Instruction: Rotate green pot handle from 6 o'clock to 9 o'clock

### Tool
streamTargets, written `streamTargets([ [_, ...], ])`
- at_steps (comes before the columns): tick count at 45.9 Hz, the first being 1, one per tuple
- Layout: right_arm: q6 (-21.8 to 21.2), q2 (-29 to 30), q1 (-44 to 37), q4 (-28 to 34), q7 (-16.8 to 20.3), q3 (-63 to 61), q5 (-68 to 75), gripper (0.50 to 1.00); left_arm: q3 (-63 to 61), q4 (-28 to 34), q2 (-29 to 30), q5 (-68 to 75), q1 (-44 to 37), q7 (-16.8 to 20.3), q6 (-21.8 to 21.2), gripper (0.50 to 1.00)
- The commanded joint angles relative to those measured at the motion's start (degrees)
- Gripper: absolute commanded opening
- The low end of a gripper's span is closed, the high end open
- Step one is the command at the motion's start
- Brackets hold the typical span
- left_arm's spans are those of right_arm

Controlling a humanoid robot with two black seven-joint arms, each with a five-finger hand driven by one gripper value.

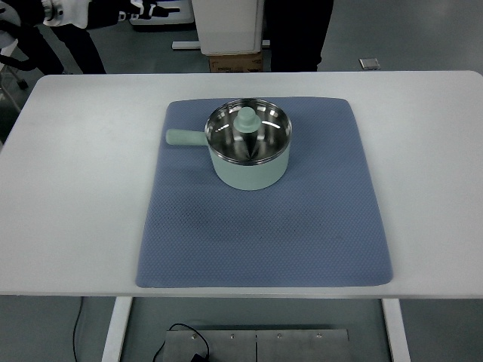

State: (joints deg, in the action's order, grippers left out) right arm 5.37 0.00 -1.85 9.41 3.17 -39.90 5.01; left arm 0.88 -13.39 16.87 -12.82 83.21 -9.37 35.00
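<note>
The green pot [249, 154] sat upright on the blue mat [264, 234], toward the mat's far edge, and its handle [186, 138] pointed straight out to the picture's left, nine o'clock. Pale mint outside, shiny steel inside, and a lid with a green knob [247, 118] looked to be resting in the mouth, though glare made that hard to confirm. The mat lay on the white table [68, 196]. A robot hand showed at the picture's top left, beyond the table's far edge, but the fingers' state could not be told. Dark, cut-off shapes stood beyond the far edge.
</note>
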Motion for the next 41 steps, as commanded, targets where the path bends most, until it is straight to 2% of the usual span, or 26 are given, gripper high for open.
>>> streamTargets([
  [1, 0.0, 0.0, 0.0, 0.0, 0.0, 0.0, 0.0, 1.000, 5.6, 0.0, 0.0, -4.3, -3.1, 0.1, -0.7, 1.000],
  [7, 0.0, 0.0, 0.0, 0.0, 0.0, 0.0, 0.0, 1.000, 16.2, 0.0, -0.2, -8.0, -8.6, 0.4, -8.6, 1.000],
  [14, 0.0, 0.0, 0.0, 0.0, 0.0, 0.0, 0.0, 1.000, 28.6, 0.0, -0.3, -8.3, -14.4, 1.0, -12.2, 1.000],
  [26, 0.0, 0.0, 0.0, 0.0, 0.0, 0.0, 0.0, 1.000, 38.2, 0.0, -2.3, -8.4, -22.2, 6.1, -12.7, 1.000],
  [41, 0.0, 0.0, 0.0, 0.6, 0.2, -0.1, 0.1, 1.000, 39.5, 0.0, -4.2, -8.5, -26.6, 9.6, -12.4, 1.000],
])
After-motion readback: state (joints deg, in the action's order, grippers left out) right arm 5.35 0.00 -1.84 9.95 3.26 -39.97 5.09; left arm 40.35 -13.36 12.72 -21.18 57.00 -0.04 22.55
